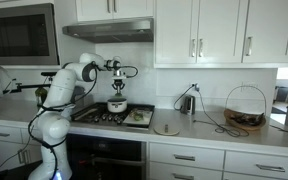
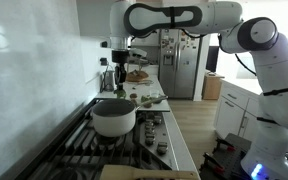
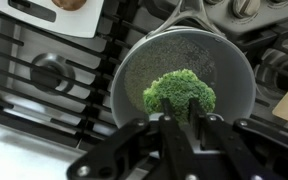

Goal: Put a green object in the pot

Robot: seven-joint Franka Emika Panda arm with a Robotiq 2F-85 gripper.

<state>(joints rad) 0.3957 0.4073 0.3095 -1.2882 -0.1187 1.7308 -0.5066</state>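
In the wrist view my gripper (image 3: 180, 120) is shut on the stem of a green broccoli floret (image 3: 179, 92). I hold it right above the round whitish pot (image 3: 144, 65), whose handle points away at the top. The pot has a layer of small grains inside. In both exterior views the gripper (image 1: 117, 86) (image 2: 122, 62) hangs straight over the pot (image 1: 116, 104) (image 2: 114, 120), which stands on the stove. The broccoli is a small green lump there.
Black stove grates and a burner (image 3: 49, 70) lie beside the pot, with knobs (image 3: 246, 8) beyond it. A tray with food (image 1: 139, 116) sits on the stove. A round plate (image 1: 167, 127), a steel kettle (image 1: 187, 103) and a wire basket (image 1: 246, 108) stand on the counter.
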